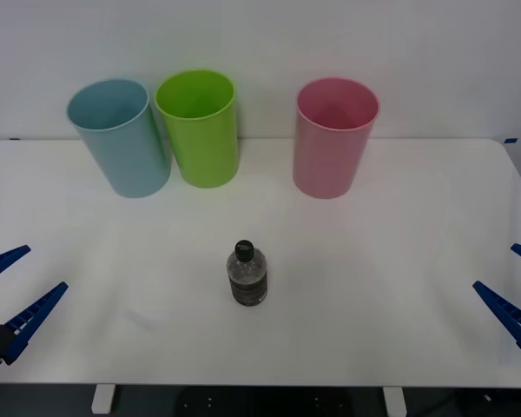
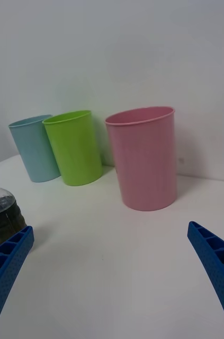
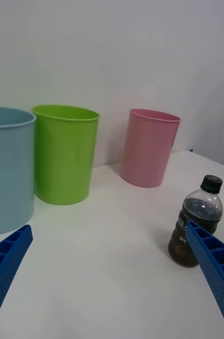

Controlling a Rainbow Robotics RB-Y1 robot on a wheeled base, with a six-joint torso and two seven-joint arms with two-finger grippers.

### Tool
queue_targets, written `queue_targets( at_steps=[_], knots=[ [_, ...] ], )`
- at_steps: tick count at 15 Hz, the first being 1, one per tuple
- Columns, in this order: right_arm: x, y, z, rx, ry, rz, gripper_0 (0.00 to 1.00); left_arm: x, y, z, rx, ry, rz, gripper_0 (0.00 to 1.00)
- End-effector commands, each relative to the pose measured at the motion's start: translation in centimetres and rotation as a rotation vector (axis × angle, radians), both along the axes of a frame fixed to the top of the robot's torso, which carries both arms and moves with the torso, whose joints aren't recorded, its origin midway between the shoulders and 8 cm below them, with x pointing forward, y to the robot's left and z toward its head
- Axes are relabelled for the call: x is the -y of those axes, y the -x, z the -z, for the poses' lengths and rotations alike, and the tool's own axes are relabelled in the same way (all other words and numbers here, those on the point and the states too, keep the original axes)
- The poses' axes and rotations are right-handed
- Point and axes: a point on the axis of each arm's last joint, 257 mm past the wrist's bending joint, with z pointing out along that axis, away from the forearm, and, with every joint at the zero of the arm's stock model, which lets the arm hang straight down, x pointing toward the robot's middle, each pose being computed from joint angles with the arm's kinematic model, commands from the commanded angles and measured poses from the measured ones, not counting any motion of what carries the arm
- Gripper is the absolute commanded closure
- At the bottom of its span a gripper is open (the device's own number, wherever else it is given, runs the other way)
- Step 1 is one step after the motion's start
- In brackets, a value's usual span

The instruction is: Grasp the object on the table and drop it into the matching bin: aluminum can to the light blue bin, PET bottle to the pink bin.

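Both our hands are open: left hand, right hand. We should pinch the bottle around its middle, then lift it over the pink bin.

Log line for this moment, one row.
stage: pre-grasp | PET bottle: upright, mid-table, untouched | left gripper: open, near left edge | right gripper: open, near right edge | target: pink bin
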Motion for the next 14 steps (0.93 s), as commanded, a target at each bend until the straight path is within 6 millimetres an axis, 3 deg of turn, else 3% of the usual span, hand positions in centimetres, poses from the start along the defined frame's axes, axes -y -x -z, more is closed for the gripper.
queue_targets(
  at_steps=[1,2,7,14],
  knots=[
    [0.0,0.0,0.0,0.000,0.000,0.000,0.00,0.0,0.0,0.0,0.000,0.000,0.000,0.00],
    [0.1,0.3,0.8,-0.018,-0.017,0.012,0.00,0.0,0.0,0.0,0.000,0.000,0.000,0.00],
    [-1.0,0.1,1.0,-0.023,-0.021,-0.011,0.00,0.0,0.0,0.0,0.000,0.000,0.000,0.00],
    [-5.7,-0.1,3.2,-0.078,-0.016,-0.121,0.00,0.0,0.0,0.0,0.000,0.000,0.000,0.00]
  ],
)
